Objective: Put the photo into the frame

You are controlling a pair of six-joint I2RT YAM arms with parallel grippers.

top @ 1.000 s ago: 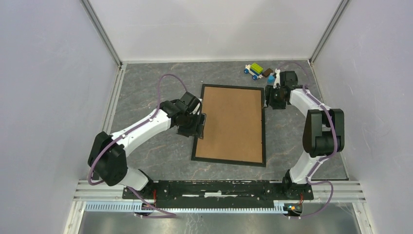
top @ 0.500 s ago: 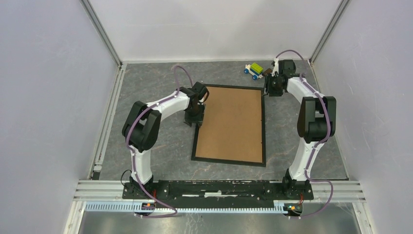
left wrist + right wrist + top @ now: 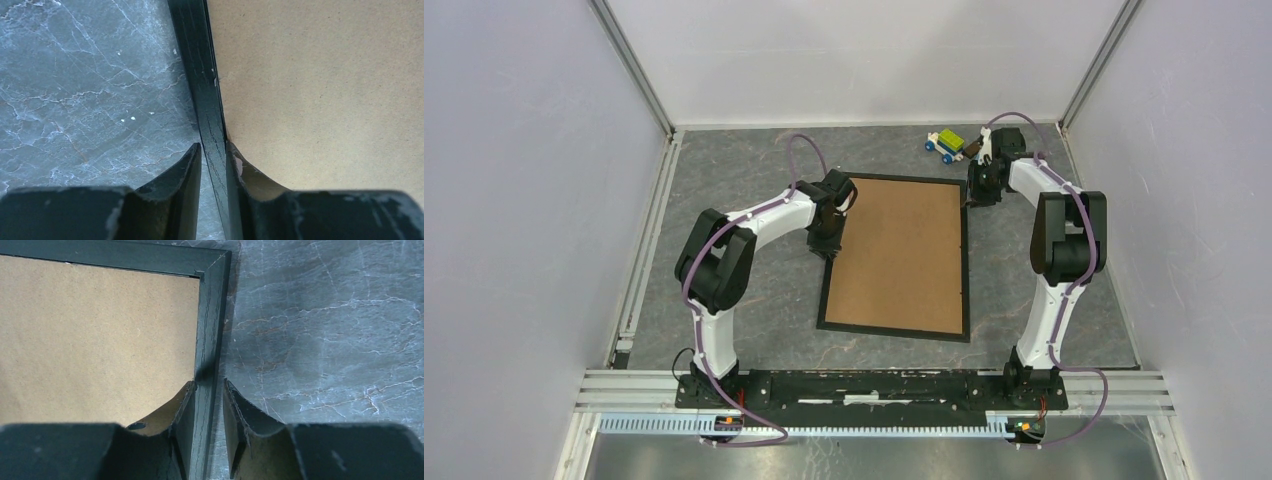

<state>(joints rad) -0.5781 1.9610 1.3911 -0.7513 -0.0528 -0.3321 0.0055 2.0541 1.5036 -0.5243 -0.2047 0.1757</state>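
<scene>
The black frame (image 3: 894,331) lies flat on the grey table with the brown backing board (image 3: 899,250) filling it. The photo is hidden. My left gripper (image 3: 828,244) points down at the frame's left rail. In the left wrist view its jaws (image 3: 214,146) straddle that rail (image 3: 197,60), narrowly open, with a sliver of floor between the outer finger and the rail. My right gripper (image 3: 972,197) straddles the right rail near the far corner. In the right wrist view (image 3: 208,383) the inner finger touches the rail (image 3: 210,315) and the outer one stands a little off it.
A small toy car (image 3: 949,145) of coloured bricks sits at the back, just beyond the frame's far right corner and near my right wrist. White walls enclose the table on the left, back and right.
The left arm has lowered its elbow and swung its gripper to point down over the frame's left rail. The right gripper has shifted slightly toward the far corner. The frame has not moved.
</scene>
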